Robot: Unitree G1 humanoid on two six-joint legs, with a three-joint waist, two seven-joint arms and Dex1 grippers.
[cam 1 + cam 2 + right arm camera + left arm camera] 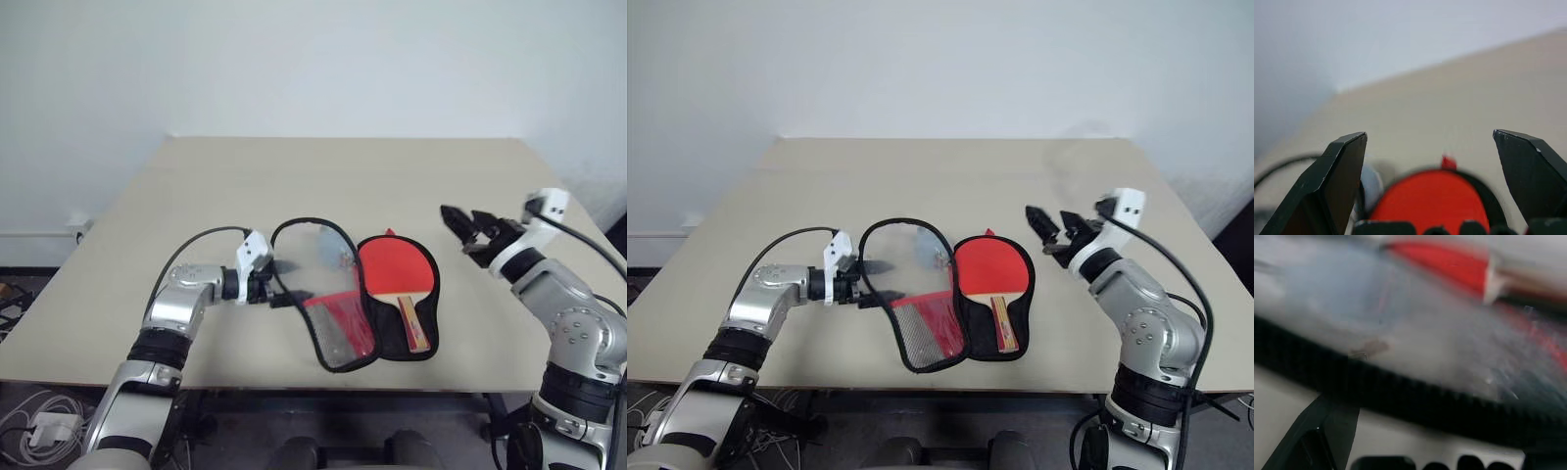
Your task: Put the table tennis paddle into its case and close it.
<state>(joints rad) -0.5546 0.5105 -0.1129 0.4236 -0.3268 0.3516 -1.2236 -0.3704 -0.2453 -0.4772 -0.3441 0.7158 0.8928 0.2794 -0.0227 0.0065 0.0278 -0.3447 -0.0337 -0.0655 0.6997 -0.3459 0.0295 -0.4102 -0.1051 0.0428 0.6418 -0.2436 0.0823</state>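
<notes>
The case (338, 294) lies open near the front edge of the surface (343, 176), about in its middle, and the table tennis paddle (397, 274) rests in its right half with the handle toward the front edge. The left hand (279, 284), fingers apart, is at the left rim of the clear flap. The right hand (470, 227), fingers also apart, hovers to the right of the case and holds nothing.

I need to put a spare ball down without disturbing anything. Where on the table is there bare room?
The far half of the table, behind the open case, is bare, as are both side edges. The near middle is crowded: the paddle lies in the case, the left gripper is at its flap, and the right gripper hovers beside it.
</notes>
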